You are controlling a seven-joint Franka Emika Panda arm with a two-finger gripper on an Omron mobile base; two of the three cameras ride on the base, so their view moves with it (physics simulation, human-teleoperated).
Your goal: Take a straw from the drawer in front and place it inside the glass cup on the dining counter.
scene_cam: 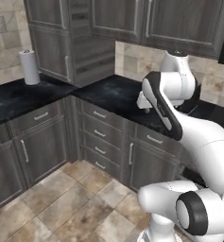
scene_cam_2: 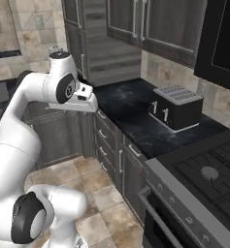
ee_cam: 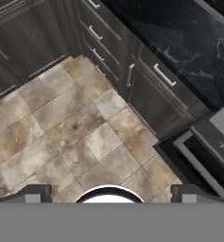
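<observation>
Dark grey woodgrain drawer (scene_cam: 99,115), black marbled worktop (scene_cam: 114,97) (floor (scene_cam: 61,203) seemingly mottled beige).

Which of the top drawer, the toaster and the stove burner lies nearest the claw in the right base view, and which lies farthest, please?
From the claw, which is open:
1. Top drawer of the stack, just below the claw at the counter's edge.
2. Toaster, farther right on the counter, by the wall.
3. Stove burner, beyond the toaster, at the far right.
</observation>
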